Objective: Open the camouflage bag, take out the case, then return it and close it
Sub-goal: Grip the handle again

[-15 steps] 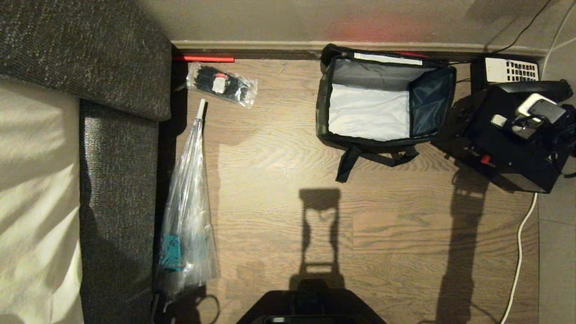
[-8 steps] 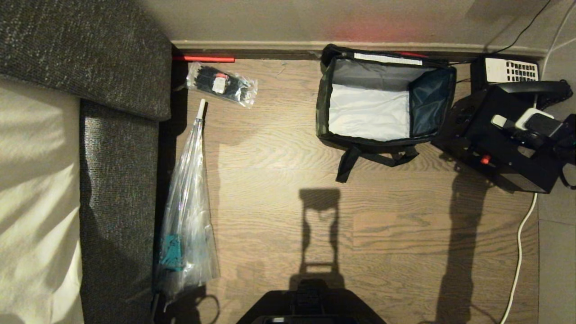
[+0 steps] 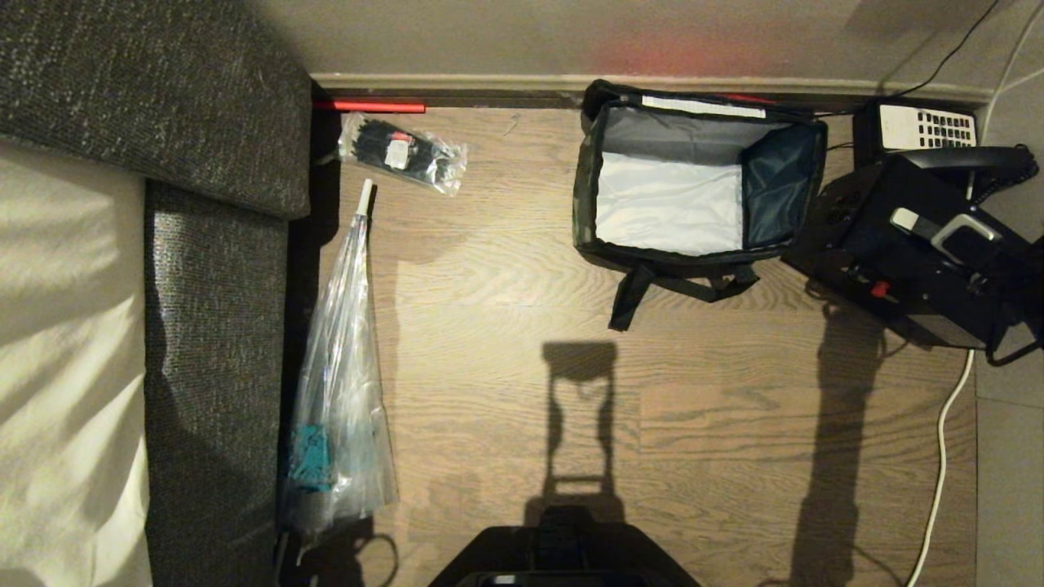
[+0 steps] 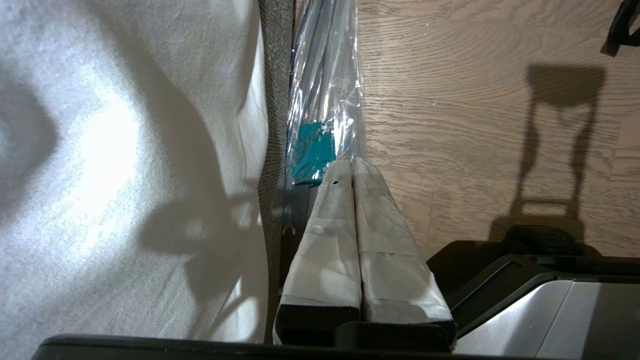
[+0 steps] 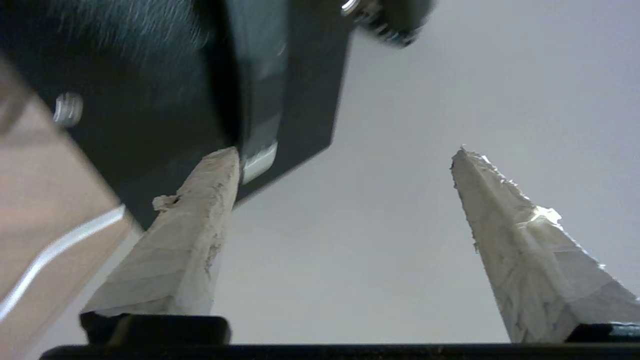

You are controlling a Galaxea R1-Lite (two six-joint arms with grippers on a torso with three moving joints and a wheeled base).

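The camouflage bag [image 3: 693, 187] stands open on the wooden floor by the wall, its pale interior bare. Just right of it sits the case [image 3: 905, 261], a black box with a dark bar on top, whitish at one end. My right arm [image 3: 1019, 269] shows dark at the head view's right edge, over the case's far side. In the right wrist view my right gripper [image 5: 345, 150] is open wide, with nothing between its fingers, and a corner of the case [image 5: 175, 75] lies beside one finger. My left gripper [image 4: 350, 162] is shut and parked low beside the sofa.
A grey sofa [image 3: 220, 244] with a white cover [image 3: 65, 367] fills the left. A clear wrapped umbrella [image 3: 338, 391] and a packet of black ties [image 3: 400, 153] lie beside it. A black telephone [image 3: 926, 126] stands behind the case; a white cable [image 3: 938, 456] runs down the right.
My right gripper has opened, let go of the bar on top of the case and drawn away toward the right edge. The case stays on the floor beside the bag.
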